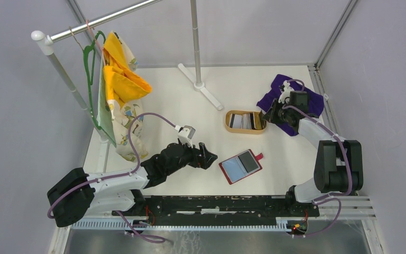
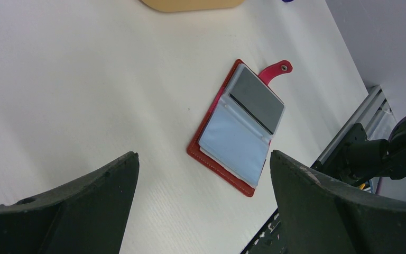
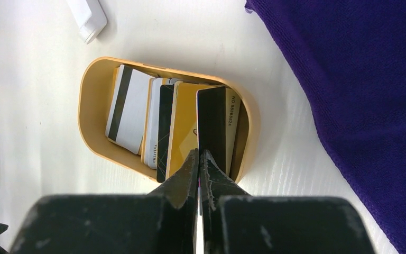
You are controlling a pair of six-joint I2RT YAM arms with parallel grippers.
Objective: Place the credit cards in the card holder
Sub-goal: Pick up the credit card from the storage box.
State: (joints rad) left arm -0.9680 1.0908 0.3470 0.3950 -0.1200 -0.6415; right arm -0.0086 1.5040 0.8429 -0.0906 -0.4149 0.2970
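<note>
tabletop (image 1: pixel 190 100): tray (image 3: pixel 92 106) w/ credit cards (image 3: pixel 153 119) inside, card holder (image 1: pixel 240 165) open, near edge. left pincer (image 1: pixel 207 156) apart beside holder. right pincer (image 3: pixel 199 156) clamped on black card (image 3: pixel 211 119) edge. pickup step, i reckon; next: lift clear, carry to a pocket.

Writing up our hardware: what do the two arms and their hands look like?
The left arm and right arm have white links and black joints, each trailing a lilac cable. The left hand and right hand are black, fingers tapering.
</note>
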